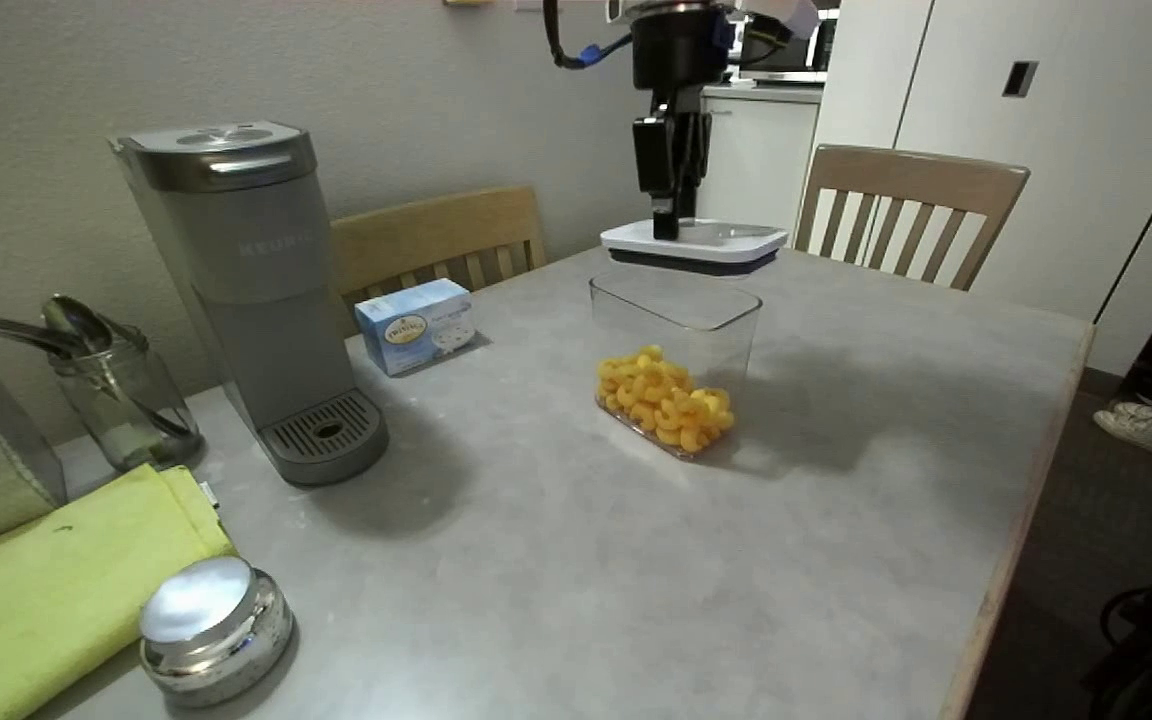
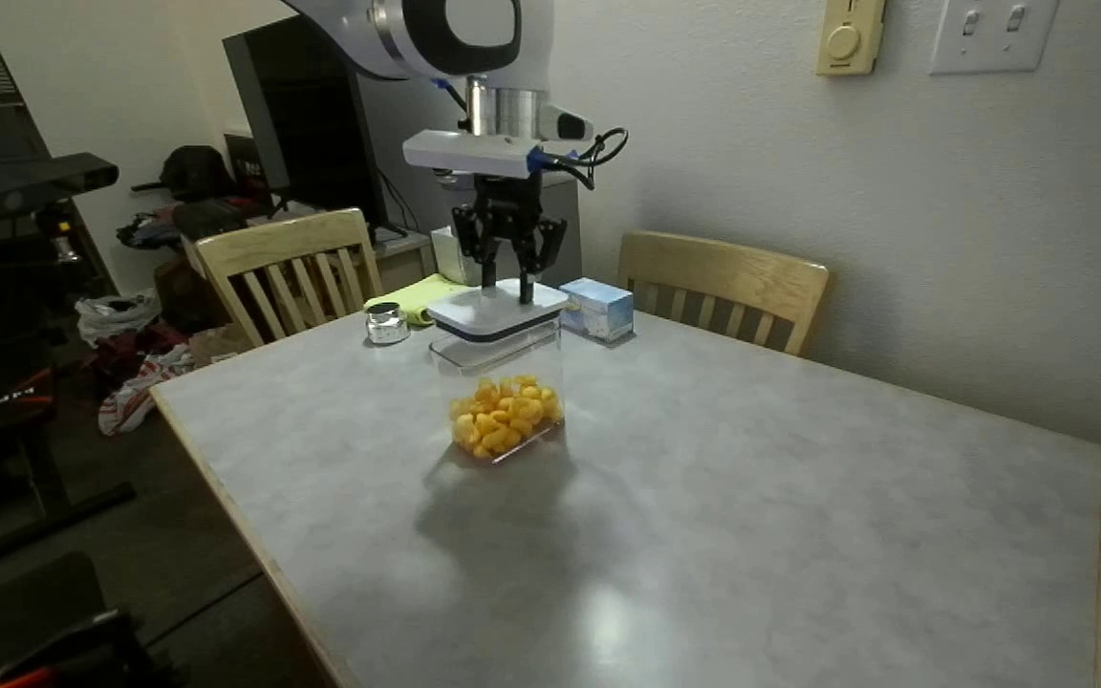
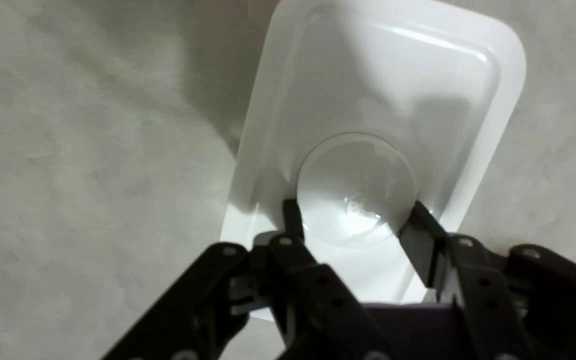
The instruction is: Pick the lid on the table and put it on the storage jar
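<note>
Grey counter [image 1: 536, 560] below, my pincer [image 2: 507, 292] clamped on the lid [image 2: 500, 311]: square it over the jar [image 1: 684, 340] beneath, lower flat.

Pale wall [image 2: 971, 248], grey table [image 2: 847, 497]
Slatted wooden chairs [image 2: 723, 268] stand beside it; the floor [image 2: 178, 535] (cluttered in places) is dark.

Grey coffee machine [image 1: 246, 270] near the wall [image 1: 426, 110], with a blue box [image 1: 416, 325] not far from it and a glass jar [image 1: 126, 415] of cutlery [image 1: 76, 320] on its other side. There's also a folded yellow cloth [image 1: 66, 590] with a shiny metal tin [image 1: 216, 635] right next to it, a couple wooden chairs [image 1: 916, 175], and some white sneakers [image 1: 1151, 432] on the floor [image 1: 1076, 540].
</note>
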You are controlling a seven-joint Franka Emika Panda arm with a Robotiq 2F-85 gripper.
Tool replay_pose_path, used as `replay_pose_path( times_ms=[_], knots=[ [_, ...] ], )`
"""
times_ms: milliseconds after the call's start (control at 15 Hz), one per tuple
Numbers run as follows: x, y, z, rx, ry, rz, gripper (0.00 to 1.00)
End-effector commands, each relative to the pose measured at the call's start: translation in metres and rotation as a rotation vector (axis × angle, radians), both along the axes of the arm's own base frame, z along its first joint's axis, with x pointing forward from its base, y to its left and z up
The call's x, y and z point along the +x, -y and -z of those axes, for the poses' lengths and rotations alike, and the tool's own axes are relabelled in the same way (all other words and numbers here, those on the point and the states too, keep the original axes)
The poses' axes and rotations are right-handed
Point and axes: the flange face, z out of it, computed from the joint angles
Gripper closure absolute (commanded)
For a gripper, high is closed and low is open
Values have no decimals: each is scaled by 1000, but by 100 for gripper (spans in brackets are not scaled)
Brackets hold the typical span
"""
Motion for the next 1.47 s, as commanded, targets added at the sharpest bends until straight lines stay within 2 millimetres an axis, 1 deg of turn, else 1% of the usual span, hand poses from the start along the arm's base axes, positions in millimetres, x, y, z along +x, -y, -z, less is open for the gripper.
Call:
replay_pose_path(
  times_ms=[0,267,667,1067,1400],
  knots=[
    [3,-5,2,44,8,-51,73],
    [3,-16,8,76,48,63,73],
    [2,-22,22,55,109,173,73],
    [2,-26,18,23,138,205,73],
    [3,-23,15,-9,135,193,73]
  ],
)
